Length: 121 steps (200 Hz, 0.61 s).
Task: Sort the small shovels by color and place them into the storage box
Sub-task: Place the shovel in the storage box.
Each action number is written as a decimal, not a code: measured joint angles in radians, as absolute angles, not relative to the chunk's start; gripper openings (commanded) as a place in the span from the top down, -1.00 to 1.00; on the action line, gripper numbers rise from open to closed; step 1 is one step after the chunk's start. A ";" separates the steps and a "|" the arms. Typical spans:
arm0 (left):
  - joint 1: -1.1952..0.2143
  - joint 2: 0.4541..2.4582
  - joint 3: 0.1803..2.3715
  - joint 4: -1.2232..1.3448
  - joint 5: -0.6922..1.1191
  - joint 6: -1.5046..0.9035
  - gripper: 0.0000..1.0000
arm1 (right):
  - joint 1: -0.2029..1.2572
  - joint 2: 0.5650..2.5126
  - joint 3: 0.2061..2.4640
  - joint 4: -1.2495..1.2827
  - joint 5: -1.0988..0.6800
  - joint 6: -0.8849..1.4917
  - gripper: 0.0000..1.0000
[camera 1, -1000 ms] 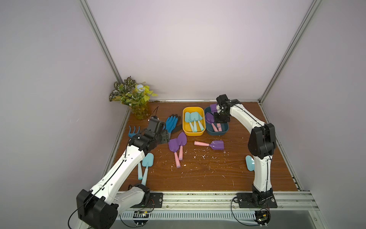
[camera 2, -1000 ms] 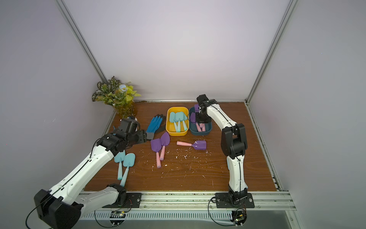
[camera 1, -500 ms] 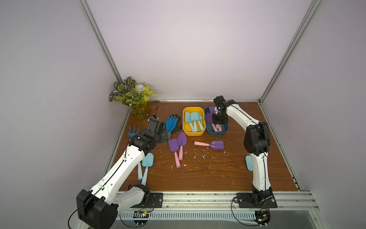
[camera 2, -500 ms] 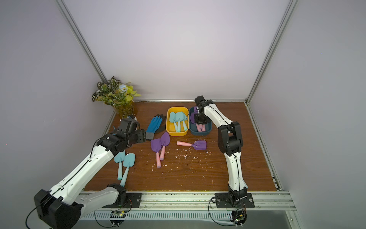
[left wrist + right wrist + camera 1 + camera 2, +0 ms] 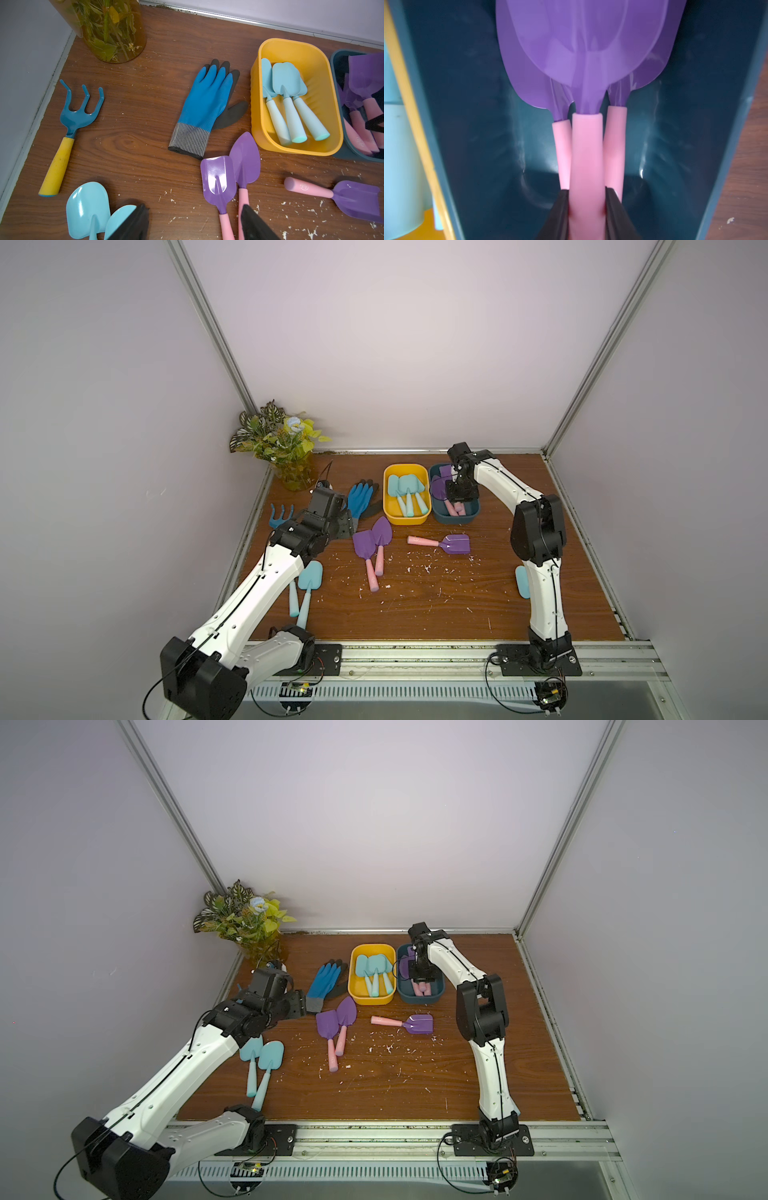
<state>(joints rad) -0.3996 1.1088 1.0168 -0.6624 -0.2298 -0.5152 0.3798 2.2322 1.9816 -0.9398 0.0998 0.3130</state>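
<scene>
Right gripper (image 5: 586, 207) now sits lower inside the teal box (image 5: 467, 104) at frame centre, clamped on a purple shovel (image 5: 586, 62) by its pink handle, with the fingers cut off at the frame bottom. Left gripper (image 5: 193, 209) hovers open, lower centre. One aqua shovel (image 5: 521, 585) is half hidden behind the right arm.

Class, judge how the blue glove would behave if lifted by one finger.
The glove lies flat with a knit cuff, so it would probably droop. It looks thin, so likely light. Pushed, it should slide or bunch, not roll.
</scene>
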 measured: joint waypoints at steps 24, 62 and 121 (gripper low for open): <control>-0.400 1.113 1.015 -0.653 -0.230 -0.515 -0.45 | 0.380 2.233 1.982 -0.940 0.099 0.311 0.87; -0.400 1.116 1.000 -0.643 -0.230 -0.511 -0.45 | 0.380 2.234 1.973 -0.938 0.099 0.310 0.86; -0.399 1.119 0.986 -0.622 -0.230 -0.502 -0.46 | 0.381 2.246 1.962 -0.939 0.099 0.310 0.82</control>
